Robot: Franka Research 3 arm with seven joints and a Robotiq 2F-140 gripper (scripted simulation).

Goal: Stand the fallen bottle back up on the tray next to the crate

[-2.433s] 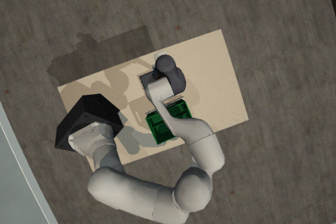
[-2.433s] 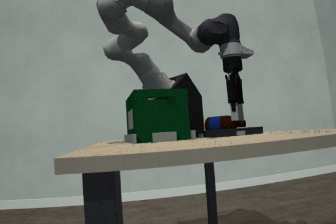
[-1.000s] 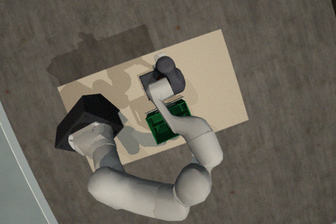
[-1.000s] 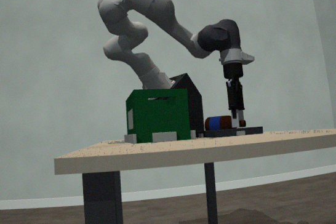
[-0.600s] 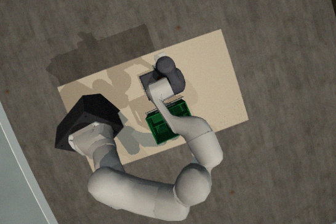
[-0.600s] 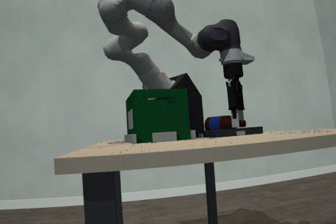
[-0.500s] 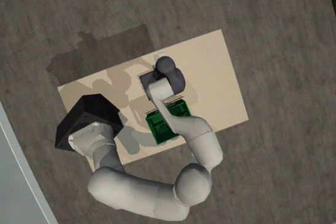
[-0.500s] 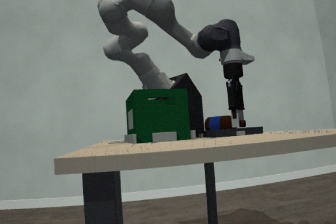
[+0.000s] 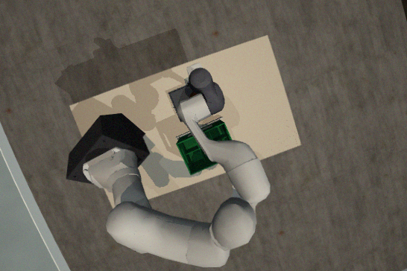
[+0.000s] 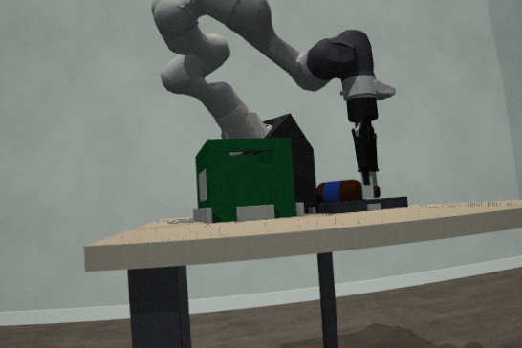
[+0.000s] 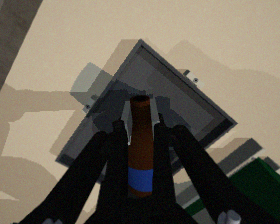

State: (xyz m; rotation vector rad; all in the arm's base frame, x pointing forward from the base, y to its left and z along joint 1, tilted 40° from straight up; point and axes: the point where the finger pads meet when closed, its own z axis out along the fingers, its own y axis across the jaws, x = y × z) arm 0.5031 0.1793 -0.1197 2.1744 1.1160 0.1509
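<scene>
A brown bottle (image 10: 341, 190) with a blue label lies on its side on the dark grey tray (image 10: 363, 205), next to the green crate (image 10: 246, 178). In the wrist view the bottle (image 11: 141, 150) runs lengthwise between my fingers, its neck pointing away over the tray (image 11: 163, 107). My gripper (image 11: 141, 108) points straight down and is shut on the bottle's neck, its pads touching both sides. In the side view my fingertips (image 10: 369, 187) reach down to the neck end, just above the tray. In the top view my wrist hides the bottle.
The green crate (image 9: 200, 149) stands right beside the tray (image 9: 179, 97), under my forearm. The black robot base block (image 9: 108, 141) stands at the table's left end. The table edge runs close in front of the crate.
</scene>
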